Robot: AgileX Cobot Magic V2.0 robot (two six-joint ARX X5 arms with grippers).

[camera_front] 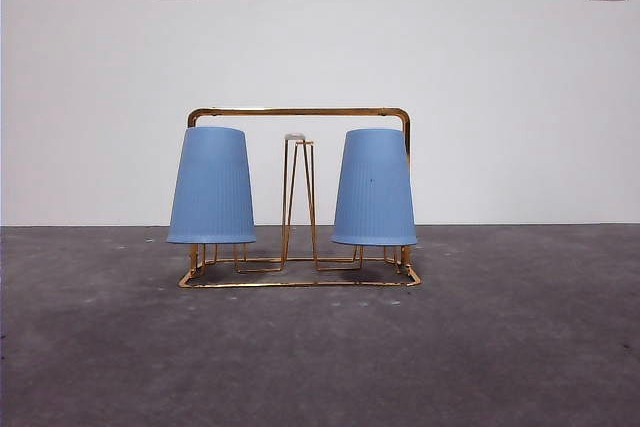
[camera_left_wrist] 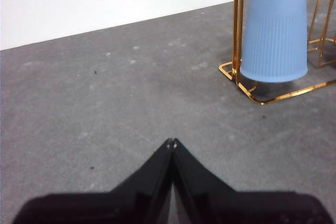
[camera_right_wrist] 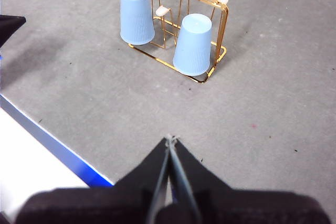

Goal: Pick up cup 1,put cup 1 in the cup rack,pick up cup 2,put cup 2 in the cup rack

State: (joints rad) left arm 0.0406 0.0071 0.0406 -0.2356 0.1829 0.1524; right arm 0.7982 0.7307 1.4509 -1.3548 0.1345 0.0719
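Cup rack [camera_front: 300, 197]: gold wire, standing mid-desk [camera_front: 320, 367]
Left cup [camera_front: 211, 185]: blue, upside down on the rack's left peg
Right cup [camera_front: 374, 187]: blue, upside down on the right peg
Left pincer [camera_left_wrist: 171, 142]: jaws pressed together, empty, well apart from the rack
Right pincer [camera_right_wrist: 171, 139]: jaws together, empty, high above the desk, rack far ahead

From the right wrist cam, the right gripper [camera_right_wrist: 171, 139] has its jaws pressed together, hanging over bare grey table [camera_right_wrist: 252, 108], well apart from the cup rack [camera_right_wrist: 220, 35]. Two blue cups [camera_right_wrist: 136, 15] [camera_right_wrist: 192, 44] sit upside down on the rack's pegs, one at each end. A blue-edged white strip [camera_right_wrist: 52, 142] runs along the table edge, on the gripper's side of the rack.
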